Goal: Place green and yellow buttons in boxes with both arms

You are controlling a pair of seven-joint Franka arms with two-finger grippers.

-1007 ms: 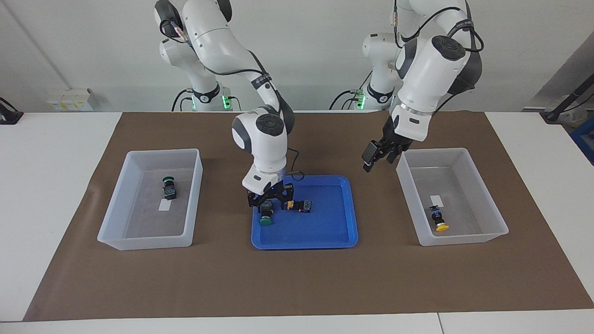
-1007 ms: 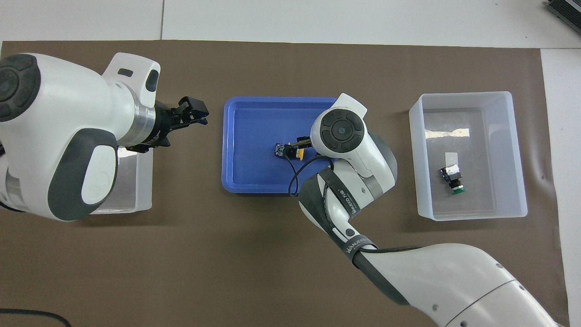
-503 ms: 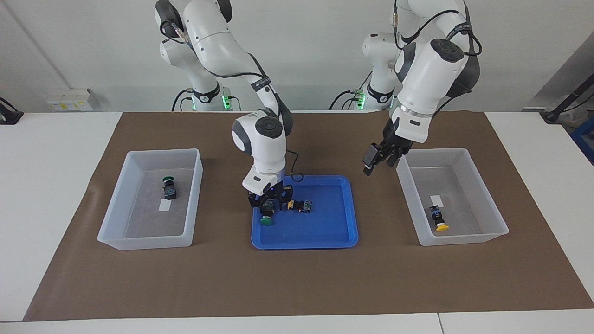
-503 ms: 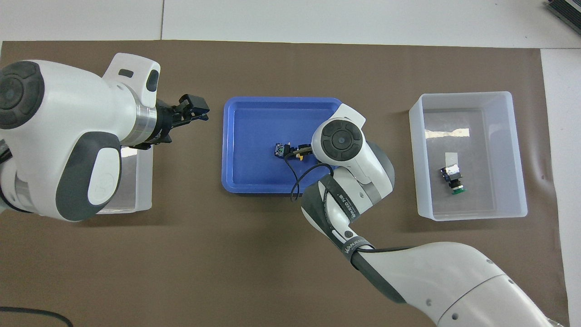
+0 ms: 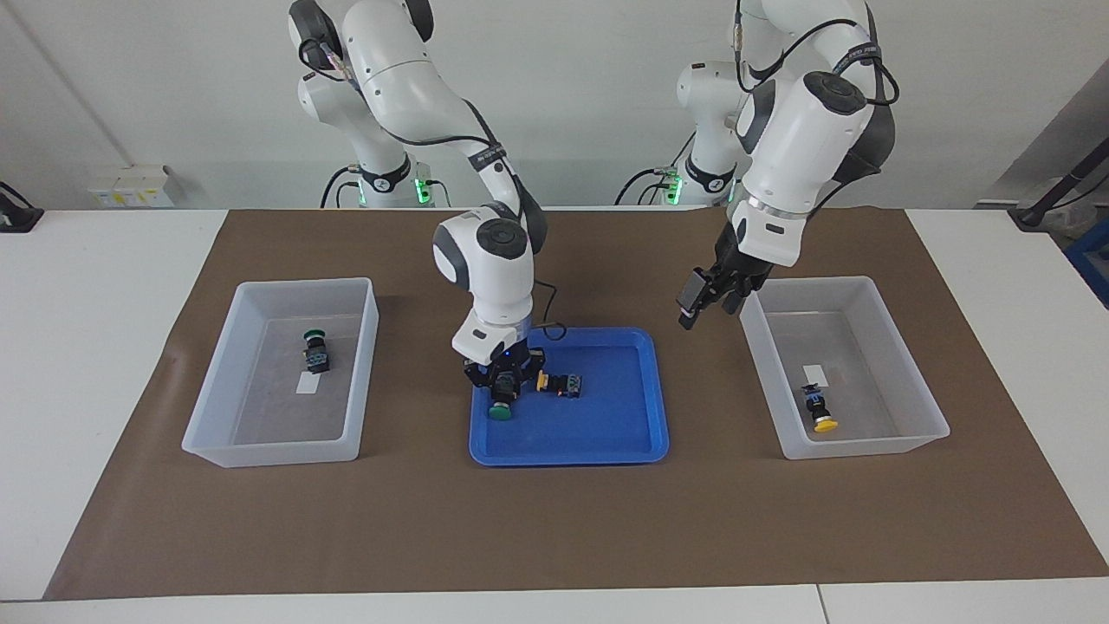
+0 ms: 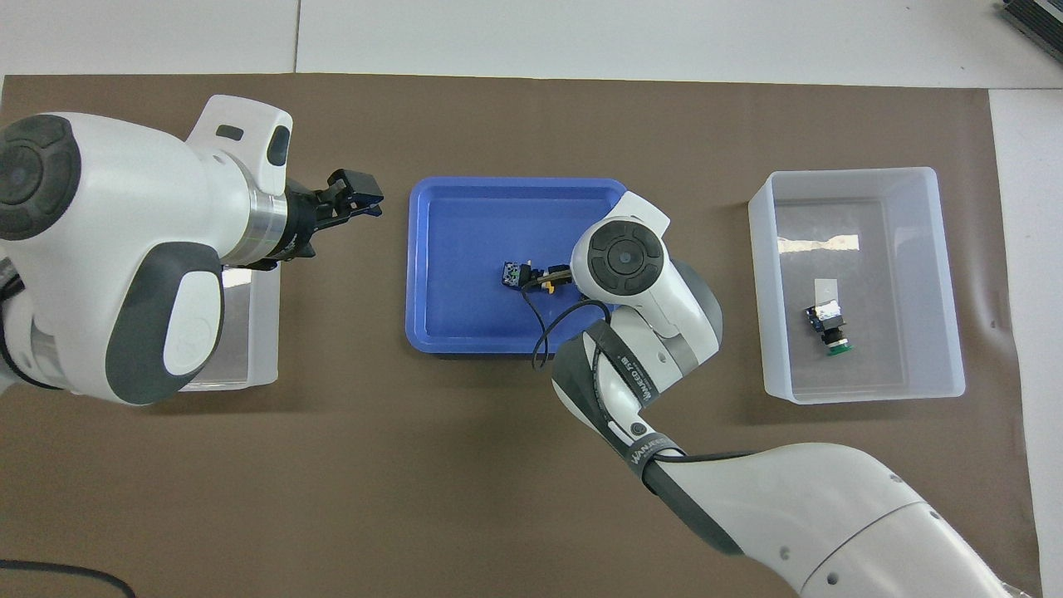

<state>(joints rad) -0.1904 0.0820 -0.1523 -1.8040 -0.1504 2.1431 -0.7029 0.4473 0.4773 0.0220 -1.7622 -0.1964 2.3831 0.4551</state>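
Closure of the right gripper (image 5: 500, 387) is the change of note: a second ago its fingers stood spread either side of the green button (image 5: 498, 406) in the blue tray (image 5: 606, 446); they have since drawn in against the button's black body, with the green cap showing just below them. Whether the grip is firm cannot be confirmed, as the button has not left the tray floor. Just beside this gripper, toward the left arm's end, the yellow button (image 5: 559, 384) lies untouched on its side. The left gripper (image 5: 706, 295) hangs empty, jaws apart, above the mat between the tray and its bin (image 5: 931, 429), which already holds one yellow button (image 5: 819, 414). The other bin (image 5: 208, 433) holds one green button (image 5: 314, 347). Judgement: half the task is done; a lift of the gripped green button comes next.
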